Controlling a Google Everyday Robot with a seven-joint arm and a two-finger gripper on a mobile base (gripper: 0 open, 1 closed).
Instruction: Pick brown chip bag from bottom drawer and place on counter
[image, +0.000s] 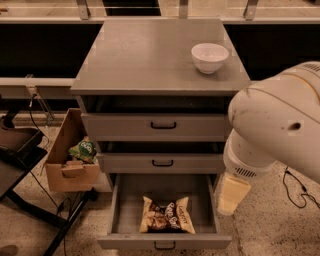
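At six o'clock the brown chip bag lies flat in the pulled-out bottom drawer, open to our reach. Our gripper hangs at four o'clock beside it; clenched or released, we cannot tell. The counter lies at twelve, bowl toward one.

Shows pale speckled floor in dim warm light; holds an open cardboard box at left with a green bag inside; trails black cables at right; backs onto dark panels; hangs the tool low at right.
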